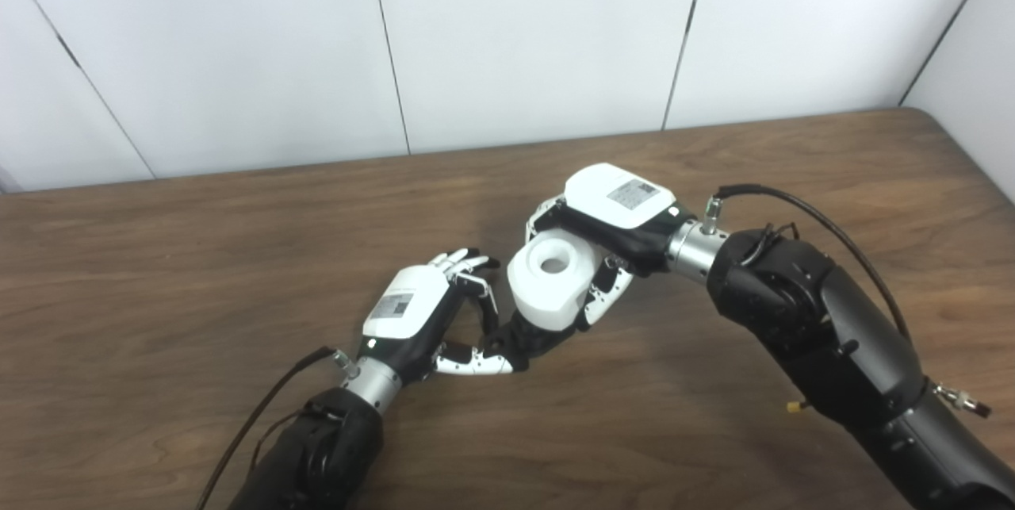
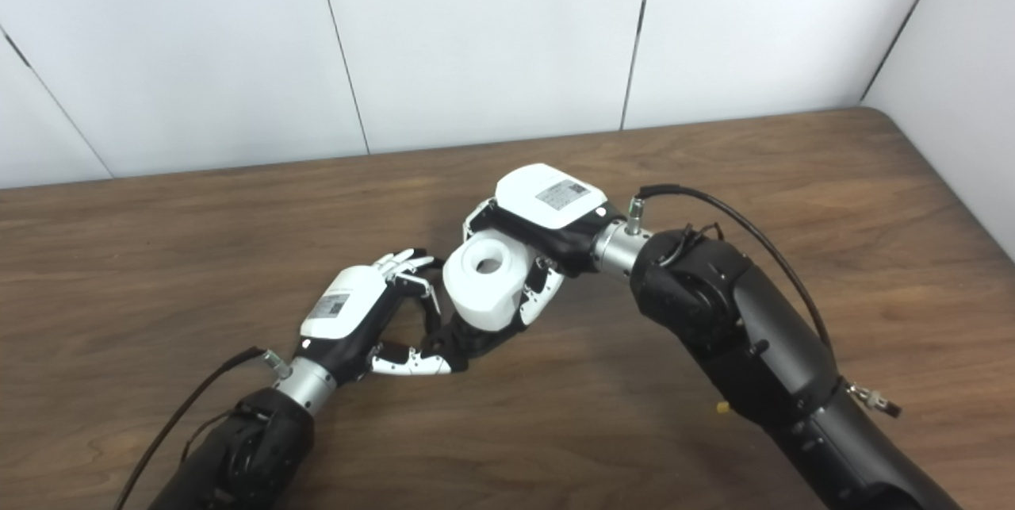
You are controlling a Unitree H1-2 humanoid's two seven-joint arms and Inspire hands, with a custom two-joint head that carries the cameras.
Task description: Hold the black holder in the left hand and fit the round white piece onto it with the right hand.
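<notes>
Round white piece (image 1: 553,278) held above the table (image 1: 198,272), near its middle, central hole facing up and slightly toward the camera, so axis close to upright with a small lean; short, squat cylinder, hence no real long axis beyond that bore line. Seated directly over the black holder (image 1: 533,338), lower rim touching or nearly touching it; whether fully pushed home, impossible to tell, since the joint sits hidden under the white body. Right hand (image 1: 614,216) wrapped over the piece from behind and the far side, fingers (image 1: 600,297) curled down its flank, gripping it. Left hand (image 1: 412,312) closed on the holder from the lower left, thumb and fingertips pinching the dark base just below the piece. Judged as late in the task: both parts picked up, brought together and aligned; left to do, probably only the final press down and a check of seating. Both forearms angled inward, hands meeting over bare wood.
</notes>
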